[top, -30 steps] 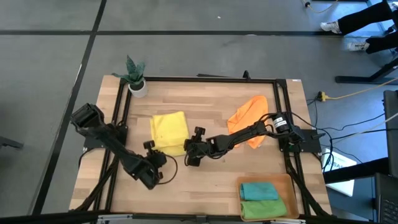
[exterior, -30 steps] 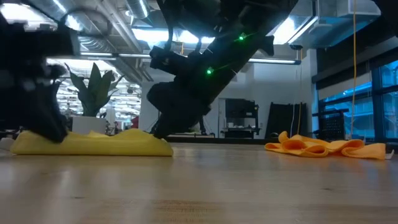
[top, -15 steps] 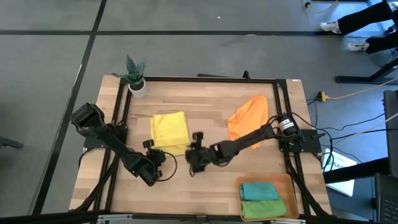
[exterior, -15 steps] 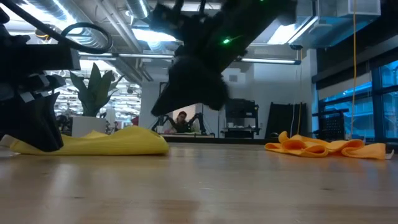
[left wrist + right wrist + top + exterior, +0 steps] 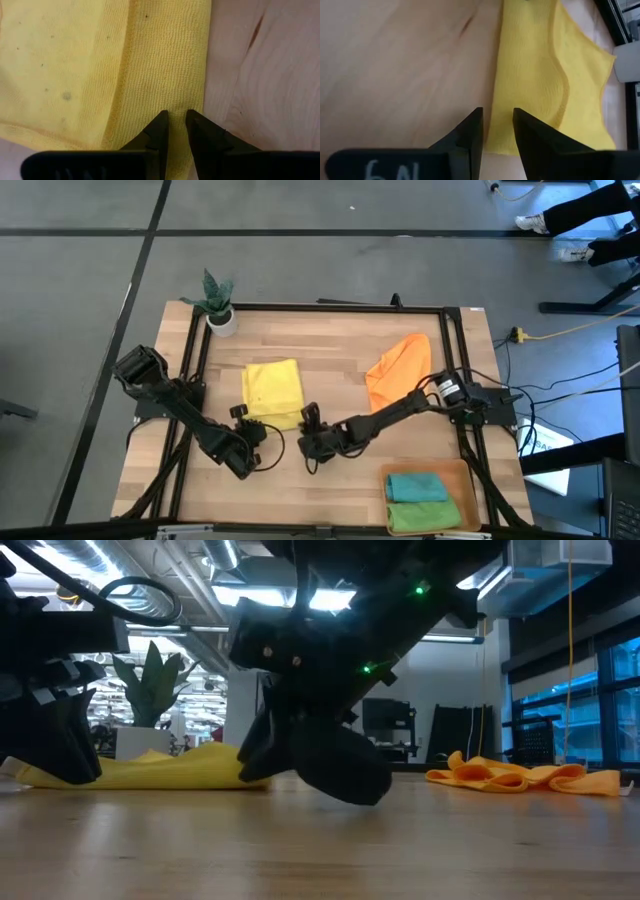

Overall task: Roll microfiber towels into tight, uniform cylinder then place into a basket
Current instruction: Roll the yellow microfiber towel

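Note:
The yellow towel [image 5: 272, 390] lies flat on the table's middle left. My left gripper [image 5: 175, 116] is down at its near left corner, slightly open. My right gripper [image 5: 497, 112] is open by a narrow gap. It stands low at the towel's near right corner [image 5: 495, 142], one finger on either side of the towel's right edge. The orange towel [image 5: 400, 368] lies crumpled at the far right. The basket [image 5: 462, 480] at the near right holds a teal roll [image 5: 415, 485] and a green roll [image 5: 422, 515]. My left gripper has the yellow towel's folded near edge [image 5: 176, 102] between its two fingertips, close to the near left corner. The fingers slant down onto it from the near left. The towel stays lying on the table. Whether my right gripper touches the towel, I cannot tell.
A small potted plant [image 5: 218, 305] stands at the far left corner. A black frame [image 5: 330, 307] runs around the tabletop. Bare wood lies between the yellow towel and the basket.
My right gripper has gone toward the table's near edge and sunk to the yellow towel's near right corner, rolling about its own axis on the way. In the low view the towel's right end has drawn back a little and humped up.

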You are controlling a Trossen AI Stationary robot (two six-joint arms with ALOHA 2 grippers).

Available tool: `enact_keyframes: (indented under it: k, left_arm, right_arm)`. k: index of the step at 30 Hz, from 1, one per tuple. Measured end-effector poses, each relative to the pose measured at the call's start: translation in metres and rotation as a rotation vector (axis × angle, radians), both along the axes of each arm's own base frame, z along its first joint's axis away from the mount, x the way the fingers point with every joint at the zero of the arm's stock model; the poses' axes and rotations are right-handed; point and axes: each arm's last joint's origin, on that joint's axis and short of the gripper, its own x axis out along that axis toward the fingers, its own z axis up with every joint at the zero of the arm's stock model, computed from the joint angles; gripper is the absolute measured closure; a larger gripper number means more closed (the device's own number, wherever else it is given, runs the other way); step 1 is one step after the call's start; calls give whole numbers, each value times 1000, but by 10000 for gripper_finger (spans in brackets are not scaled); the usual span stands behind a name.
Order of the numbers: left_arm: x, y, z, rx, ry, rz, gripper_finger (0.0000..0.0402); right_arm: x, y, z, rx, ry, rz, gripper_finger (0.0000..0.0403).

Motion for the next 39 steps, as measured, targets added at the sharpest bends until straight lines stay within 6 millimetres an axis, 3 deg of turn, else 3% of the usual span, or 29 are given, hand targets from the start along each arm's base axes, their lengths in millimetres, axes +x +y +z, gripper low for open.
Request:
enact_keyframes:
  k: [17,20,24,29,34,39]
  left_arm:
    - [0,0,0,-6,1,0,337]
    - [0,0,0,-6,2,0,337]
    - [0,0,0,-7,1,0,337]
    - [0,0,0,-2,7,-7,337]
    - [1,-3,14,10,98,-23,337]
    - [6,-17,35,8,76,-60,337]
  right_arm:
    - [4,-18,-9,73,10,-91,298]
    - [4,-19,-9,87,7,-113,322]
    - [4,-19,-10,96,6,-123,384]
    - [5,-23,-11,204,10,-139,392]
    - [7,-28,-11,281,7,-146,396]
    - [7,-32,-6,349,16,-148,398]
